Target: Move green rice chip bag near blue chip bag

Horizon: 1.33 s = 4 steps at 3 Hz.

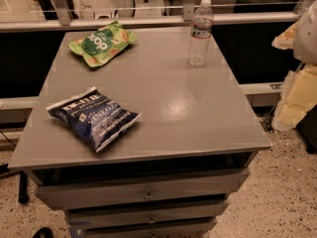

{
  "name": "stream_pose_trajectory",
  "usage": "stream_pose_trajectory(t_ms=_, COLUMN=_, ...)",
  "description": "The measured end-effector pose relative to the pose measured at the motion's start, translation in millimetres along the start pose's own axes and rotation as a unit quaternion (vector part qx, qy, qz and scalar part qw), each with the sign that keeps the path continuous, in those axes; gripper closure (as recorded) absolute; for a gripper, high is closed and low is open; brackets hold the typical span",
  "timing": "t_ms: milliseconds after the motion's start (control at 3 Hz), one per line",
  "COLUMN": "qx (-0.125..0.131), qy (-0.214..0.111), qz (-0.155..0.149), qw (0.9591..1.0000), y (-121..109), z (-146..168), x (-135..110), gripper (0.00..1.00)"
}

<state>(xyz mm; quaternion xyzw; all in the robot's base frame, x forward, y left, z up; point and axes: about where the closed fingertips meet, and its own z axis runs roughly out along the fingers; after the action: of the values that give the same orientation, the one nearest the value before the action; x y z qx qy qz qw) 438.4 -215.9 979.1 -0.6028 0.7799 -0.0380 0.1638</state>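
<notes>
Grey desk (198, 108) shows open room mid-top; the green rice chip bag (102, 42) lies far-left, the blue chip bag (93, 118) front-left, well apart. At the right edge the hand (298, 95) is cut off; I cannot tell its state.

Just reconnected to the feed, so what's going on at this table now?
Nothing is being handled yet. The pincer hangs beyond the right edge of the table, touching nothing. The green rice chip bag lies at the far left corner, the blue chip bag at the near left, well apart. A water bottle stands far right.
</notes>
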Motion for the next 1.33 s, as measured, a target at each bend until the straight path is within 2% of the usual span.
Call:
stream_pose_trajectory(t_ms=667, qx=0.003, qy=-0.008, qz=0.004, qw=1.0, y=-2.6, z=-0.3, x=-3.3, gripper=0.0)
stream_pose_trajectory(t_ms=1000, qx=-0.002, qy=-0.057, qz=0.021, qw=0.9982, y=-4.1, z=15.0, x=-26.7, gripper=0.0)
stream_pose_trajectory(t_ms=1333, qx=-0.016, qy=-0.163, qz=0.027, qw=0.9861, y=-10.3, z=51.8, x=-96.5, gripper=0.0)
